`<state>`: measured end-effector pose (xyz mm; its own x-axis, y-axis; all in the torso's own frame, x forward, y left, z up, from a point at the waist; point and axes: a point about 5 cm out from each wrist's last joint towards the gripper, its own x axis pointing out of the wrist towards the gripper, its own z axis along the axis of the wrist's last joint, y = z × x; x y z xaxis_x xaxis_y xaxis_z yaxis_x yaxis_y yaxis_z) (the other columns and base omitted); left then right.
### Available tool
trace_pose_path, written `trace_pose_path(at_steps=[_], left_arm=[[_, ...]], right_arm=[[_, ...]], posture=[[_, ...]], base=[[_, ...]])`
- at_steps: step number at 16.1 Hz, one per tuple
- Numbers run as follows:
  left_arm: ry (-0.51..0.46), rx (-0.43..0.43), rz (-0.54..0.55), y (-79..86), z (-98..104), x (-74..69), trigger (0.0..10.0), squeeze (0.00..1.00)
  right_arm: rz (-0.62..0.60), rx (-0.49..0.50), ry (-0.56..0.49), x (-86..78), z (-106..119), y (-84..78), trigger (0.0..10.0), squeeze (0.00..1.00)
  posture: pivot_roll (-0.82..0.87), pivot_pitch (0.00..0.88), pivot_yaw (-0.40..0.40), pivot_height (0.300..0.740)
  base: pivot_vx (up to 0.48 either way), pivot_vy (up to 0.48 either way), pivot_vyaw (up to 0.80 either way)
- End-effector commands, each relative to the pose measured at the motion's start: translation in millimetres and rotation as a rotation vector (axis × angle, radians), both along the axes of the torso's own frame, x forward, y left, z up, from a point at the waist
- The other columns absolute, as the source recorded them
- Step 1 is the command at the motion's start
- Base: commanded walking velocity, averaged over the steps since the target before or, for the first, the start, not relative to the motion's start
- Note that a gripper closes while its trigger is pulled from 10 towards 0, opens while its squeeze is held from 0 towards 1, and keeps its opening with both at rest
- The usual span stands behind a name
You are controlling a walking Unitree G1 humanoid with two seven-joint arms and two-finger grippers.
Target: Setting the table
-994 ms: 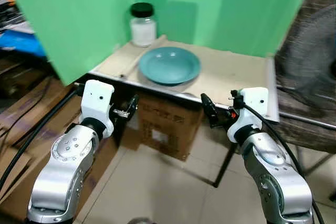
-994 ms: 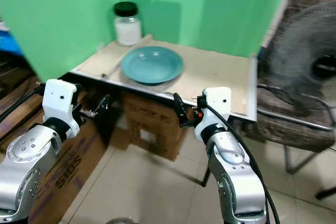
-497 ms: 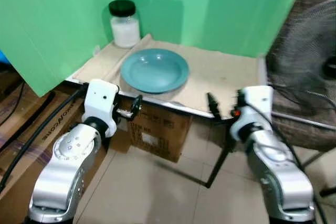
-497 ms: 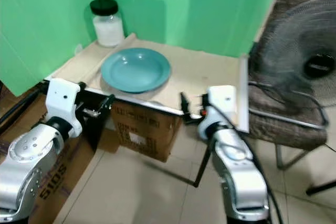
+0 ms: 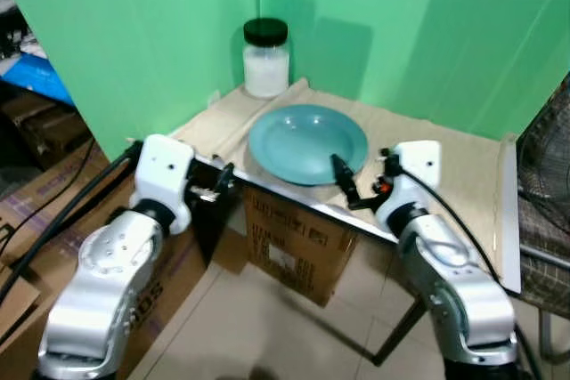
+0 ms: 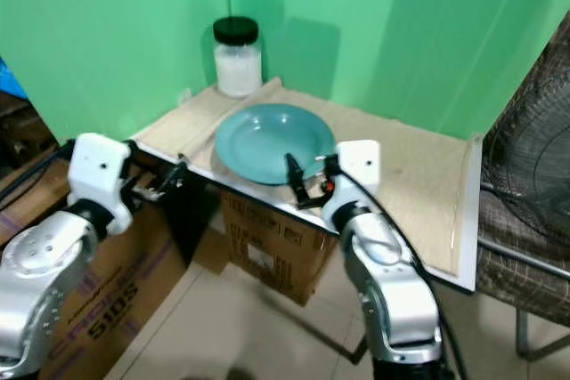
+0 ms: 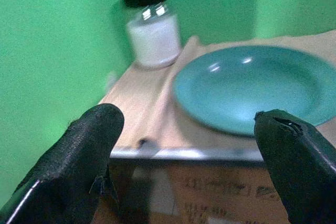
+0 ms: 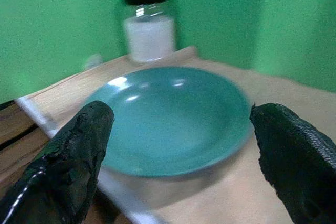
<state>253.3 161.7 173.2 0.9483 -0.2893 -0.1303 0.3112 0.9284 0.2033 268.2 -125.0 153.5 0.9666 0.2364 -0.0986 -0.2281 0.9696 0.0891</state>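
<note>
The plate (image 5: pixel 307 142) sits near the table (image 5: pixel 445 175) front edge, jar (image 5: pixel 266 58) behind it. Right gripper (image 5: pixel 343 180) hovers at the plate's rim, fingers apart and empty; left gripper (image 5: pixel 218 186) is spread too, above the edge. Biggest risk is probably a clumsy rim grab shoving the plate off the table, or a finger catching the metal edge

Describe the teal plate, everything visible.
The teal plate is round and shallow, with a wide rim and a dished centre, glossy like glazed ceramic or plastic, and nothing lies in it. It sits flat and upright on the beige cloth covering the table, near the front edge, in front of the jar of white contents with a black lid. The right gripper is open at its near rim, fingers spread to either side; whether they touch it cannot be told.
</note>
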Motion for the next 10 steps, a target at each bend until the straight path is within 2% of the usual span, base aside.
trace_pose_path(at_steps=[1, 5, 8, 10], left_arm=[[-0.002, 0.006, -0.057, -9.2, 1.2, -0.6, 10.0, 0.00], [0.003, 0.003, -0.053, -4.8, -1.1, -1.6, 10.0, 0.00], [0.001, 0.013, -0.090, -11.0, -0.8, 2.1, 10.0, 0.00], [0.003, 0.012, -0.087, -8.3, -1.9, 1.4, 10.0, 0.00]], right_arm=[[-0.041, -0.008, -0.011, 3.5, 2.6, -10.9, 10.0, 0.00], [-0.104, -0.058, -0.007, 4.0, -0.9, -15.4, 10.0, 0.00], [-0.056, -0.010, 0.006, 6.2, -0.6, -14.7, 10.0, 0.00], [-0.051, -0.028, -0.004, 5.4, -0.5, -13.9, 10.0, 0.00]], posture=[[0.15, 0.000, 0.019, 0.740], [0.15, 0.000, 0.007, 0.740], [0.15, 0.000, 0.018, 0.740], [0.14, 0.000, 0.015, 0.740]], base=[[0.296, 0.000, 0.00], [0.295, 0.000, 0.00], [0.295, 0.000, 0.00], [0.302, 0.000, 0.00]])
